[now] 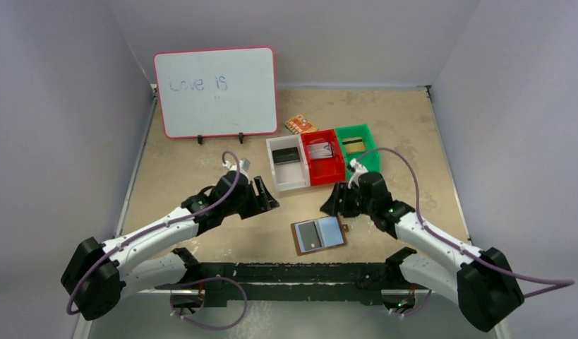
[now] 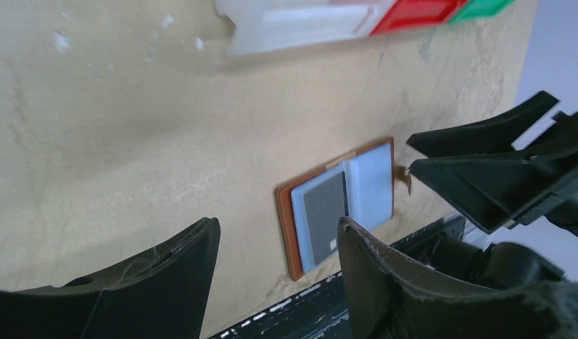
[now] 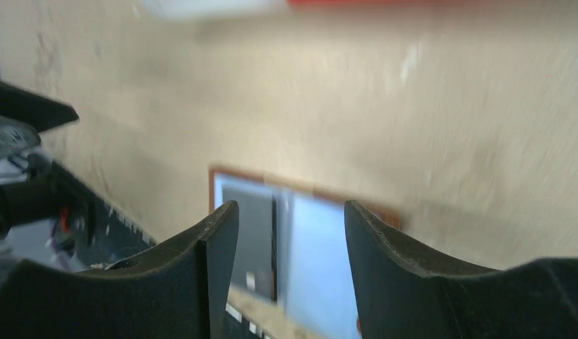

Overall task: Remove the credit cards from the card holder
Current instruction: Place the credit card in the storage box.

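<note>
My left tool (image 2: 277, 229) hangs with its jaws apart, nothing between them. My right tool (image 3: 291, 208) gapes empty too. The brown card holder (image 1: 319, 234) lies open on the counter (image 1: 413, 141) near its front edge, between both tools, with a grey credit card (image 1: 309, 235) in its left pocket. Behind it, a dark credit card (image 1: 286, 155) sits in the white bin (image 1: 289, 185) and a silvery credit card (image 1: 318, 150) in the red bin (image 1: 327, 173).

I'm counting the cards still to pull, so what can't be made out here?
Overhead view: wallet too small to show whether anything sits behind the grey card.
Right wrist view: motion blur smears the wallet; the right gripper covers part of it.
Left wrist view: the bins are cut off by the top edge.
</note>
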Motion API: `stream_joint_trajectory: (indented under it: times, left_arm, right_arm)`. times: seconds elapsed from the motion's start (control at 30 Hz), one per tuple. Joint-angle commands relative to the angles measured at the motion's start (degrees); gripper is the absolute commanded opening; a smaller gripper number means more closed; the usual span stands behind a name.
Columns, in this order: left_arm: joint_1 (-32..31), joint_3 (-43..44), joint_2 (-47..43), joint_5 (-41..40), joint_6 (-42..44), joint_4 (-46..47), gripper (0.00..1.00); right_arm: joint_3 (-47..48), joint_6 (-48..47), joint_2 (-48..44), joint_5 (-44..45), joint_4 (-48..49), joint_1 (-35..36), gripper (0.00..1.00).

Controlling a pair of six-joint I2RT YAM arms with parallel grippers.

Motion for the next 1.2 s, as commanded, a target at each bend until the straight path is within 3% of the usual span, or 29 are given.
stream_joint_trajectory:
  times: [0.0,0.47,0.77,1.17]
  left_arm:
    - [-6.93,2.64,4.32,-3.90,-1.42,4.48,0.61]
    - [-14.06,1.79,10.93,-6.19,-6.13,10.12,0.54]
    - [-18.36,3.05,17.96,-3.83,-5.76,15.48,0.46]
    - [-21.25,6.17,22.93,-4.73,-4.57,14.64,0.35]
  right_arm:
    - [-6.59,13.28,-8.68,-10.25,3.89,0.21,0.58]
    - [-11.78,10.70,-0.06,-22.06,7.09,0.41,0.49]
    - [-13.09,11.02,5.26,-23.24,10.02,1.83,0.45]
    - [-15.96,14.74,10.97,-22.06,15.24,3.32,0.38]
